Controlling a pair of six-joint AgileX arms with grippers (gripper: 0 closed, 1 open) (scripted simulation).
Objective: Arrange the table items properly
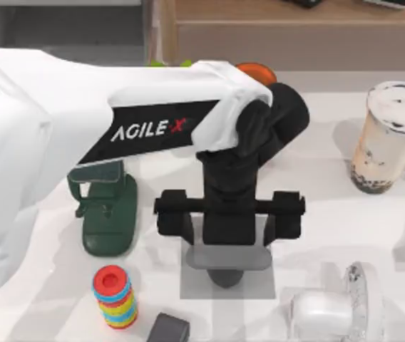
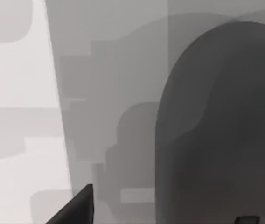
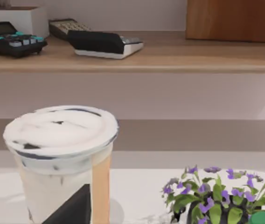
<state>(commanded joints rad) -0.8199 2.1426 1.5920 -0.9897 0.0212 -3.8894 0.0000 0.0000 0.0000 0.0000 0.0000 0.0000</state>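
Note:
A dark grey oval mouse [image 1: 224, 276] lies on a grey mat [image 1: 259, 285] at the table's front middle. My left gripper [image 1: 229, 222] hangs straight above it, its fingers spread wide to either side, open. In the left wrist view the mouse [image 2: 216, 130] looms close on the mat [image 2: 109, 93], with a black fingertip [image 2: 76, 207] beside it, apart from it. A tall clear milk-tea cup [image 1: 388, 139] with a white lid stands at the far right. The right wrist view faces this cup [image 3: 60, 158] closely, one dark fingertip [image 3: 72, 205] of my right gripper in front of it.
A green stand [image 1: 110, 210] sits left of the mat, with a stack of coloured rings [image 1: 115, 296] and a dark block [image 1: 168, 328] at the front. A clear and white object [image 1: 331, 310] lies front right. An orange trophy [image 1: 256, 71] peeks behind my arm. A purple-flowered plant [image 3: 212, 198] stands near the cup.

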